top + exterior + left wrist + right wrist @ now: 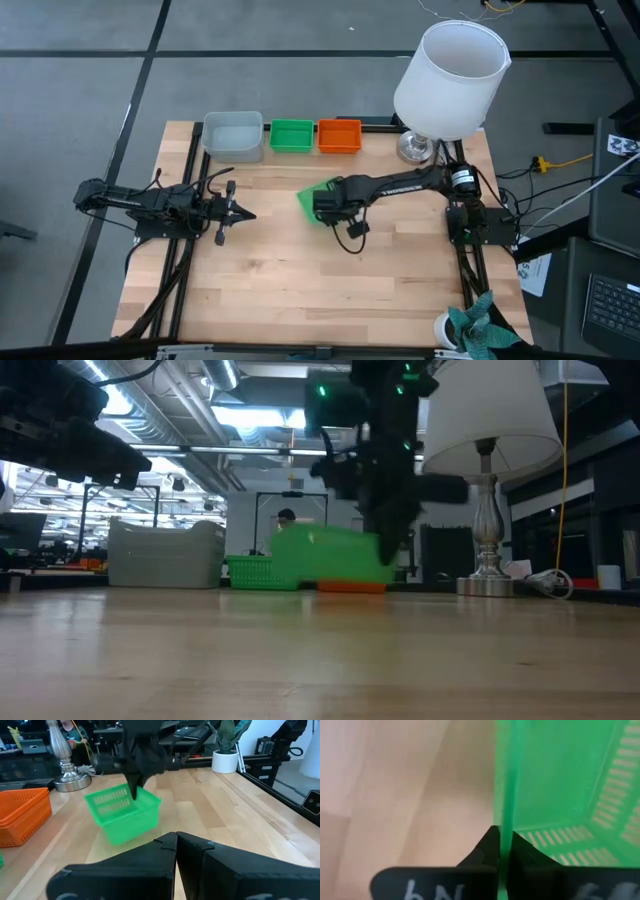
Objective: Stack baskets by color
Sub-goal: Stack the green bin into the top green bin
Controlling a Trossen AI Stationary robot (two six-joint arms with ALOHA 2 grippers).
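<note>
Big open workshop behind a light wood table [330,270], with a white lamp [450,75] at its far right corner. Along the far edge sit grey-blue baskets [233,134], green baskets [292,135] and orange baskets [339,135]; can't tell how many are in each stack. The right arm stretches to mid-table, right gripper [501,842] pinched on the wall of a loose green basket [315,200], tilted. Left gripper [240,213] rests closed, well apart from it.
</note>
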